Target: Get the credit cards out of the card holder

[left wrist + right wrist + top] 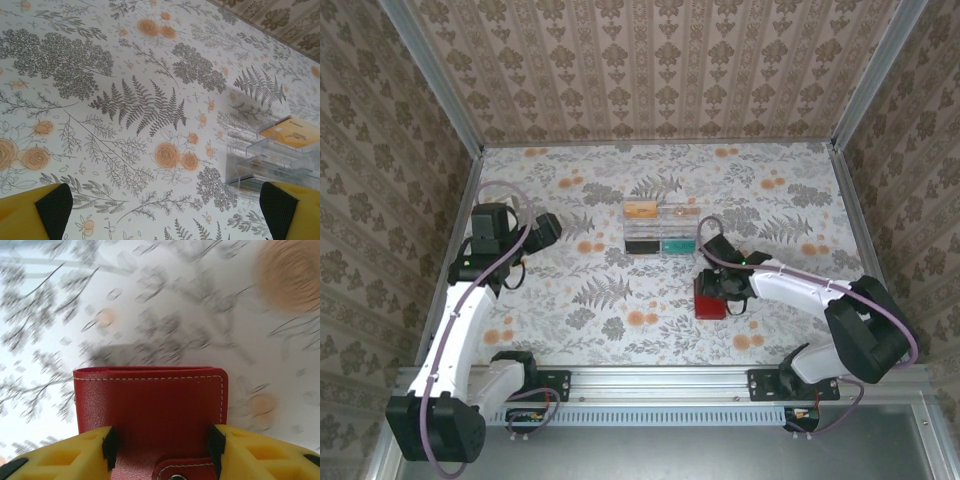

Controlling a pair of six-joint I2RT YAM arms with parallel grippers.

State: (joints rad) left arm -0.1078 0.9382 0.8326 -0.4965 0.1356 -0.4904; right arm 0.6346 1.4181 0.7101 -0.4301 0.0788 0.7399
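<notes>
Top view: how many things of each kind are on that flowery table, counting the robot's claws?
Red card holder: 1
Clear compartment tray: 1
Robot grippers: 2, the left gripper and the right gripper
Total: 4

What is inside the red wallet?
The red wallet is folded shut, so only its red outer cover shows. Whatever it holds inside is covered.

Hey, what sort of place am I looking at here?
Probably a staged robot test cell, not a real room: wallpapered panels in a metal frame box in a floral table, with the left arm and right arm bolted to a rail.
</notes>
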